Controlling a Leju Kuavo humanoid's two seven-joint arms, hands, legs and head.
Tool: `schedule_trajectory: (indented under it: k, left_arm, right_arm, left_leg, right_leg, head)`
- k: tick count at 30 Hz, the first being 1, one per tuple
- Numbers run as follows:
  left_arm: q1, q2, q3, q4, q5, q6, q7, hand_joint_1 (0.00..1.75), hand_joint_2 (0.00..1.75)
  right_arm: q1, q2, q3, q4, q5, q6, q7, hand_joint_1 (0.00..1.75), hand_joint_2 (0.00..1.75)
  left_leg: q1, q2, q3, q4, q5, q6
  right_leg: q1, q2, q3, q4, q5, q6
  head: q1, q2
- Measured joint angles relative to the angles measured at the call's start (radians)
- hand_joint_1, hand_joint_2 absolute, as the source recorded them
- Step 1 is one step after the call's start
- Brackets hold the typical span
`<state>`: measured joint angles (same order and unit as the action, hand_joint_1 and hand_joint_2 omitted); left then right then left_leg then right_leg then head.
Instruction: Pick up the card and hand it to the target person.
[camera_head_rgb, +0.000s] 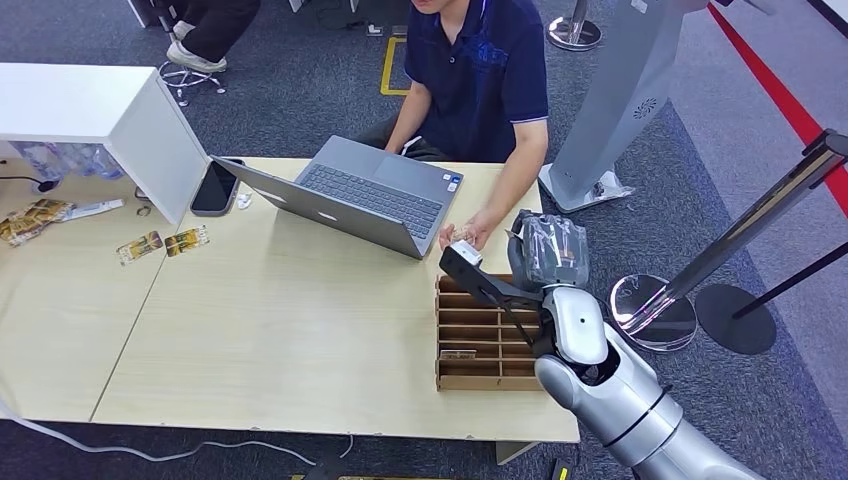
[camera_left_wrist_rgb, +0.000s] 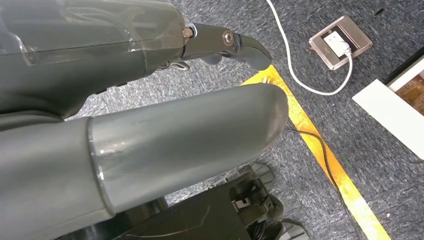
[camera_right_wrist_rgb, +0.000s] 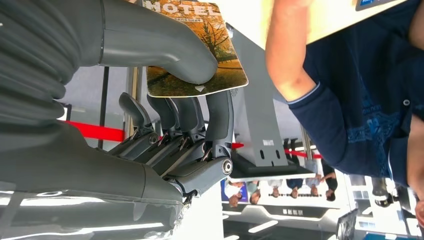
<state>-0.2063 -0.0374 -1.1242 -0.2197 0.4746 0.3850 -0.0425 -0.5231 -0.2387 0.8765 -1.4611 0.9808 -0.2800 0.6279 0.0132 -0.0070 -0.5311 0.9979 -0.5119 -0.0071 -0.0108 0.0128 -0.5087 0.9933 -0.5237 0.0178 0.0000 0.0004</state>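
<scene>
A card (camera_right_wrist_rgb: 227, 67) printed with an autumn picture and the word HOTEL is pinched between the thumb and fingers of my right hand (camera_right_wrist_rgb: 190, 100). In the head view my right hand (camera_head_rgb: 462, 262) holds the card (camera_head_rgb: 465, 247) up above the far end of a cardboard slotted card box (camera_head_rgb: 487, 345). It is right by the outstretched hand (camera_head_rgb: 470, 233) of a person in a dark blue shirt (camera_head_rgb: 480, 70) seated behind the table. The person's forearm (camera_right_wrist_rgb: 287, 55) is close beside the card. My left hand (camera_left_wrist_rgb: 190, 145) hangs over the carpet with nothing in it, thumb and fingers apart.
An open grey laptop (camera_head_rgb: 360, 195) sits in front of the person, a phone (camera_head_rgb: 215, 187) to its left. A white cabinet (camera_head_rgb: 100, 105) and snack packets (camera_head_rgb: 160, 243) lie on the left. Stanchion bases (camera_head_rgb: 655, 310) and a kiosk (camera_head_rgb: 610, 110) stand right.
</scene>
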Motion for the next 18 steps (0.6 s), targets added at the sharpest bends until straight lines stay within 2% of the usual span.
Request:
schedule_trajectory:
  k: [18]
  left_arm:
    - [0.000, 0.000, 0.000, 0.000, -0.001, 0.001, -0.002, 0.00, 0.00]
  right_arm:
    - [-0.017, 0.040, 0.016, -0.028, 0.045, -0.018, -0.034, 1.38, 1.75]
  left_leg:
    - [0.000, 0.000, 0.000, 0.000, 0.000, 0.000]
  right_leg:
    - [0.000, 0.000, 0.000, 0.000, 0.000, 0.000]
  head:
    - [0.000, 0.000]
